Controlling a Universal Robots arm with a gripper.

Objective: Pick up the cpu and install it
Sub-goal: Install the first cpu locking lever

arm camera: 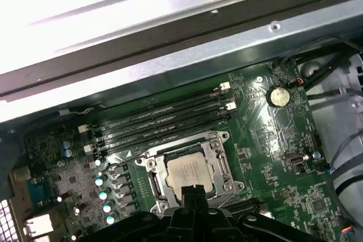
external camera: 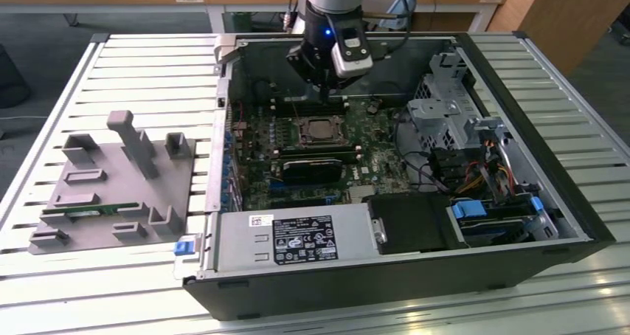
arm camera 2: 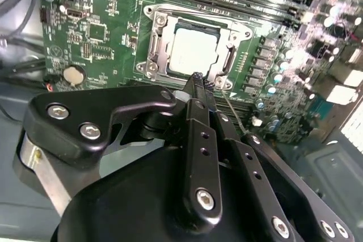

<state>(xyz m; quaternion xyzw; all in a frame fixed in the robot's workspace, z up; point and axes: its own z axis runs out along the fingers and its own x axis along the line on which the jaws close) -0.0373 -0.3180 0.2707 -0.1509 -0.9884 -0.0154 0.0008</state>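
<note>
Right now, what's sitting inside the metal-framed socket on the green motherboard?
The square silvery-grey cpu lies flat inside the socket's metal frame. The shut black gripper hovers over its near edge; the contacts beneath are covered.

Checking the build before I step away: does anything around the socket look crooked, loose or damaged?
Nothing stands out. The cpu lies flat and square inside the socket frame on the motherboard, edges parallel to it. The claw hangs just over the socket's edge, fingers together and holding nothing. No bent or broken parts show.
</note>
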